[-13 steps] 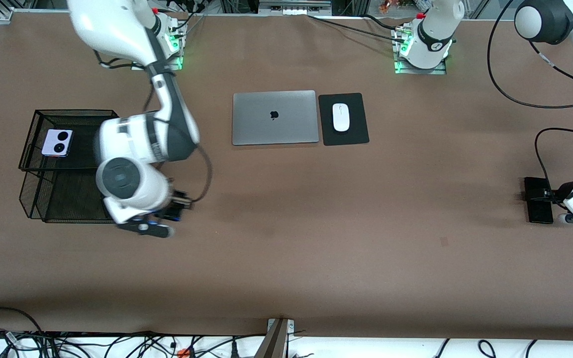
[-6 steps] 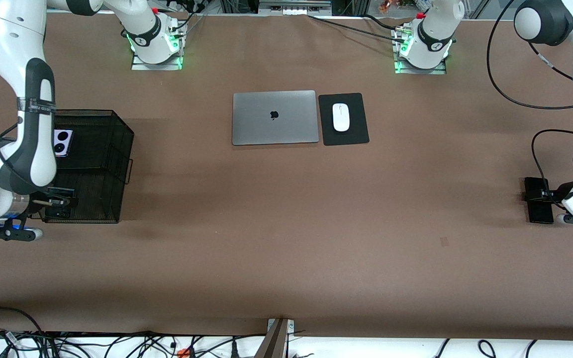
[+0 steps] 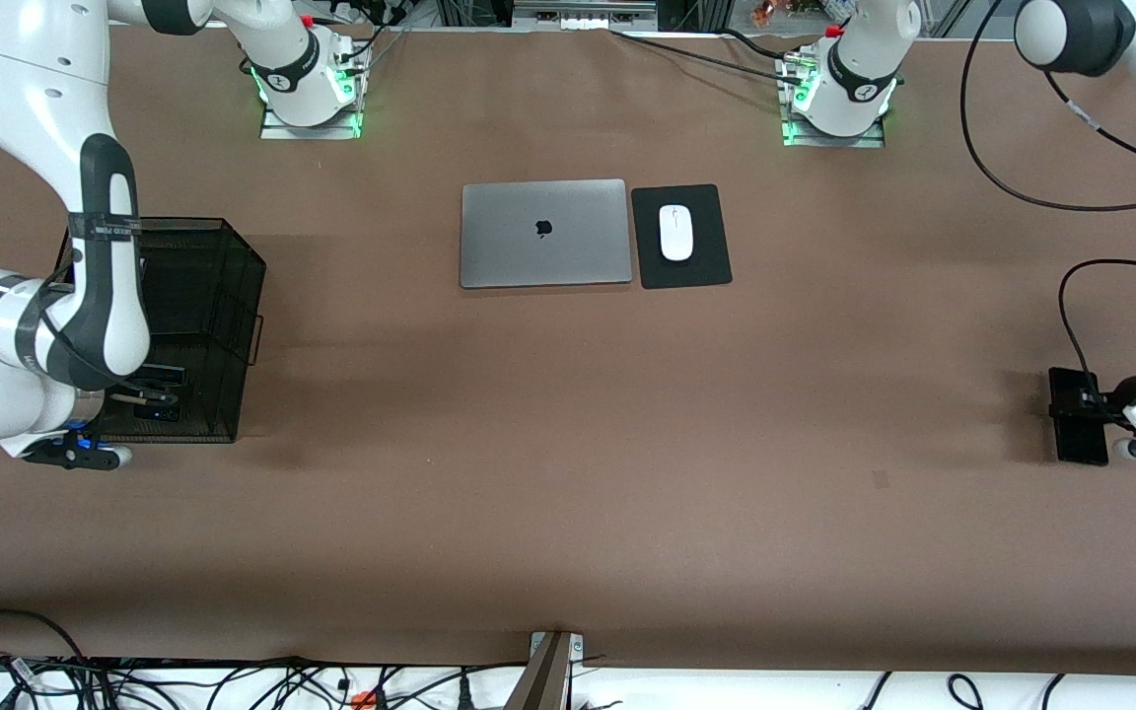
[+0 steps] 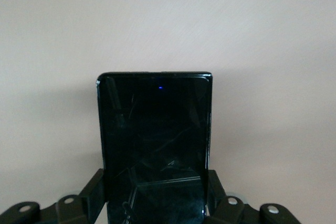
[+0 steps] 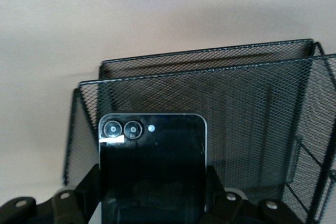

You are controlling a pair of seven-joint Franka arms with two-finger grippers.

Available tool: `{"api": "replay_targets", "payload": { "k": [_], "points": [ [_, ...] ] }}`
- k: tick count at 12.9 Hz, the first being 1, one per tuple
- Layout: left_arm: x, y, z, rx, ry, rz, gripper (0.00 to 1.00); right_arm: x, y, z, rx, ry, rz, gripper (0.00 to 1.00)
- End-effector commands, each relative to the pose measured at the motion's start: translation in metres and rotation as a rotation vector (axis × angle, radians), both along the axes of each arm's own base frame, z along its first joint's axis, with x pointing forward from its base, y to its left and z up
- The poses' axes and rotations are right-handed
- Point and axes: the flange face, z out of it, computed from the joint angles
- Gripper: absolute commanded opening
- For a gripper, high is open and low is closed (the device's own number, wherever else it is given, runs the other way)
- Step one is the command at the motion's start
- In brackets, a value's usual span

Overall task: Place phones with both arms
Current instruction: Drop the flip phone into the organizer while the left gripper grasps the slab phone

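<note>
My right gripper (image 3: 146,396) is shut on the small squarish black phone (image 5: 152,163) and holds it at the nearer part of the black mesh basket (image 3: 228,296). In the right wrist view the basket (image 5: 252,103) fills the space ahead of the phone, which has two lenses at its top edge. My left gripper (image 3: 1099,419) is shut on the long black slab phone (image 3: 1079,434) low over the table at the left arm's end. In the left wrist view the slab (image 4: 155,129) sits between the fingers over bare brown table. The white-lilac phone is hidden under the right arm.
A closed grey laptop (image 3: 543,234) lies mid-table toward the robots' bases. Beside it a white mouse (image 3: 675,233) rests on a black pad (image 3: 706,266). Cables run along the table edge nearest the camera.
The right arm swung from beside the basket's inner end out over the basket with the small black phone. The left gripper shifted the slab a little nearer the camera.
</note>
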Motion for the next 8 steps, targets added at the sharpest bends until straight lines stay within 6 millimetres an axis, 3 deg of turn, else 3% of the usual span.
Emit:
{"api": "replay_targets", "payload": {
  "k": [1,2,3,4,7,8],
  "points": [
    [0.024,-0.075,0.079,-0.011,-0.015,0.016,0.26,-0.006,-0.004,0.0,0.032,-0.015,-0.02,0.39],
    [0.033,-0.108,0.096,-0.023,-0.009,0.032,0.26,-0.006,-0.005,0.0,0.033,-0.015,-0.022,0.53],
    [0.036,-0.145,0.106,-0.033,0.017,0.058,0.26,-0.006,-0.005,-0.001,0.034,-0.012,-0.021,0.85],
    [0.039,-0.189,0.118,-0.034,0.032,0.088,0.25,-0.006,-0.005,0.001,0.032,-0.01,-0.017,0.99],
    [0.043,-0.324,0.137,-0.046,0.075,0.181,0.22,-0.002,-0.001,0.012,0.028,-0.025,0.013,1.0],
    [0.04,-0.364,0.133,-0.071,0.09,0.215,0.22,0.0,0.001,0.017,0.026,-0.035,0.022,1.0]
  ]
}}
